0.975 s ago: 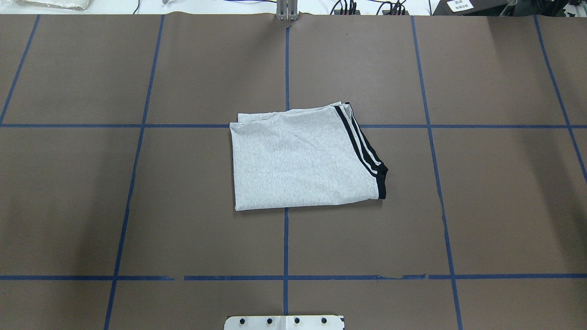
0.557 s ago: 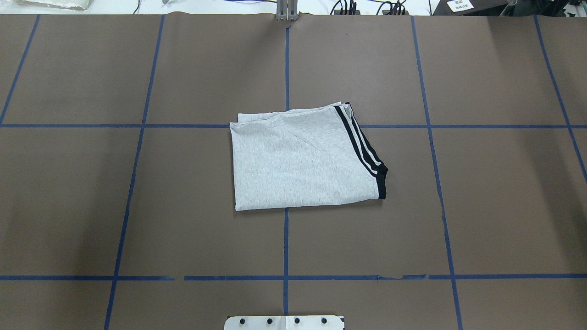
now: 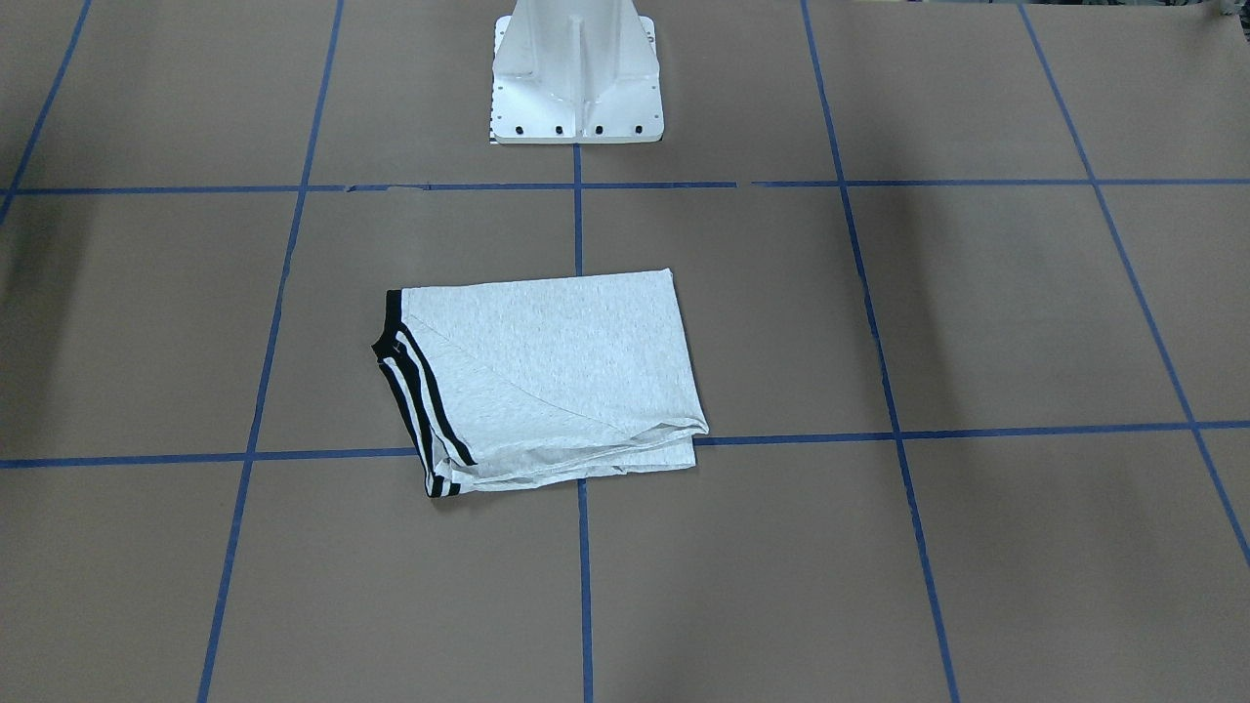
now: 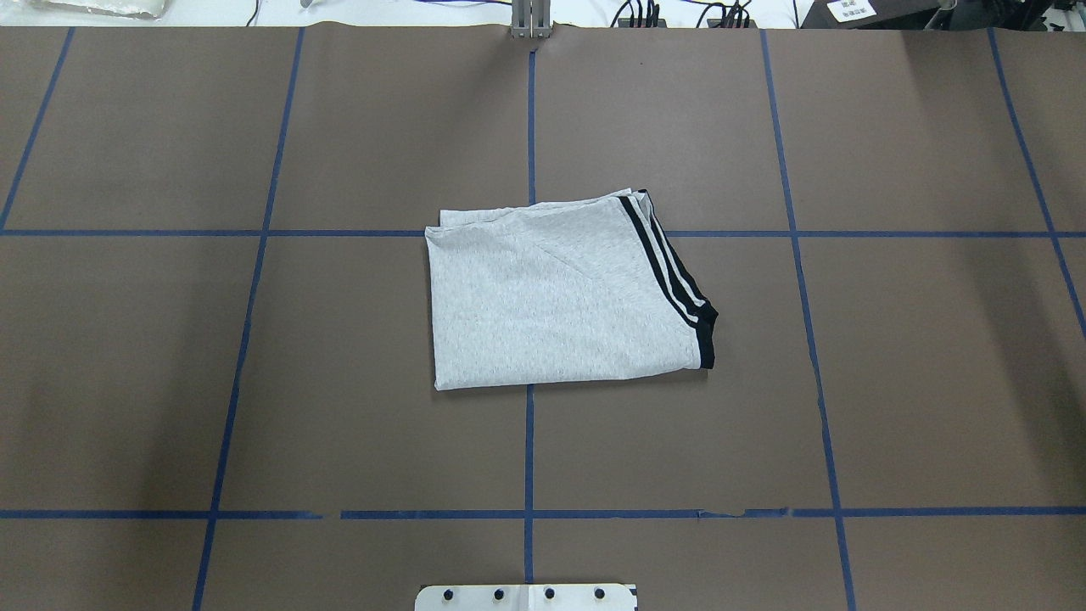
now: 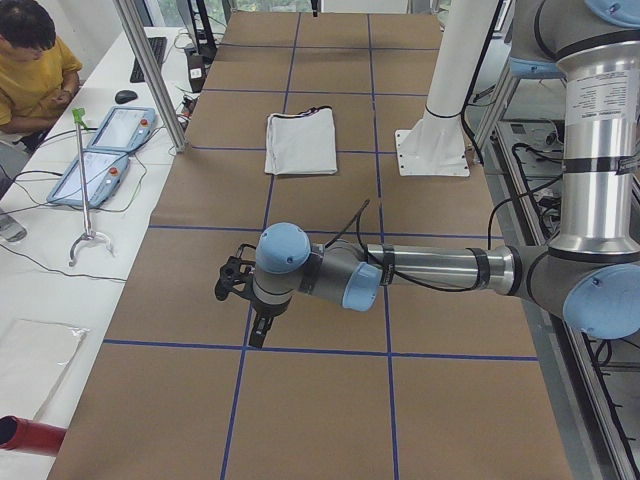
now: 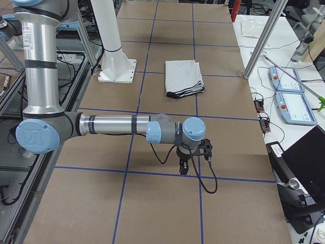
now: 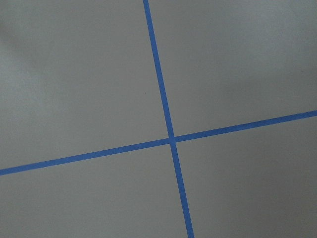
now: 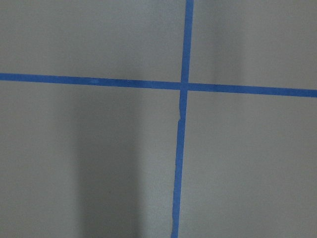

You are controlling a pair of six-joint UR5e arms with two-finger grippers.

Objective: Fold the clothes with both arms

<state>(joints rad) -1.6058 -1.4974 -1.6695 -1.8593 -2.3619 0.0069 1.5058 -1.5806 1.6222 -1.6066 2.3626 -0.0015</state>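
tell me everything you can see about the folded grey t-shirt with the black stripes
The light heather-grey T-shirt is folded into a roughly rectangular stack of soft knit layers, lying flat at the middle of the brown paper-covered table. Two black stripes and a black band run along its edge on the robot's right; stacked layer edges show on the side away from the robot. No print is visible. It lies over a crossing of blue tape lines. Only the table touches it.

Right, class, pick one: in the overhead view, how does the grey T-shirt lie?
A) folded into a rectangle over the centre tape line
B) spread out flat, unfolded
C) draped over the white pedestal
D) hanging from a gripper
A: the T-shirt lies folded in a rectangle on the table, across the centre tape line.
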